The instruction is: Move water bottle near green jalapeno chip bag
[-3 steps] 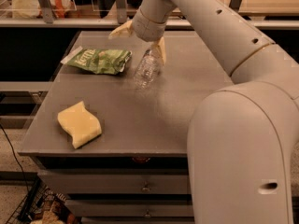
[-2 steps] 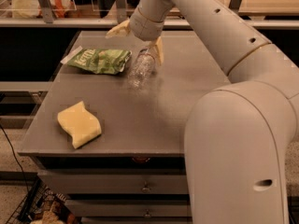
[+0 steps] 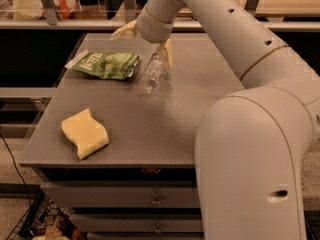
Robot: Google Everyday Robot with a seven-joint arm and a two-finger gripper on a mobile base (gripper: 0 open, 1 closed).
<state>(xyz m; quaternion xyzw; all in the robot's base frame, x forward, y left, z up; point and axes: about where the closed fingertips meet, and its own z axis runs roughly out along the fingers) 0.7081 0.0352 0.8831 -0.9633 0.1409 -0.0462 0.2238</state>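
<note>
On my screen the green jalapeno chip bag (image 3: 106,65) lies flat at the far left of the desk (image 3: 190,114). The water bottle (image 3: 152,74) lies on its side just to the right of the bag's crumpled end, with a sliver of desk showing between them. The hand (image 3: 146,43) hangs just above and behind the bottle, spread wide and holding nothing. One pale finger (image 3: 125,31) juts left over the back edge of the desk, and the other (image 3: 166,54) points down beside the bottle's far end. I cannot tell whether that finger touches it.

The desk is a plain grey top with drawers (image 3: 155,199) beneath. A pale yellow wavy-edged sponge (image 3: 85,133) sits well apart from the others, at the near left corner. Behind the desk runs a dim shelf rail.

The white arm (image 3: 225,29) comes in from the right, arches over the desk and bends down to the hand. Its bulky lower housing (image 3: 250,169) fills the right foreground.
</note>
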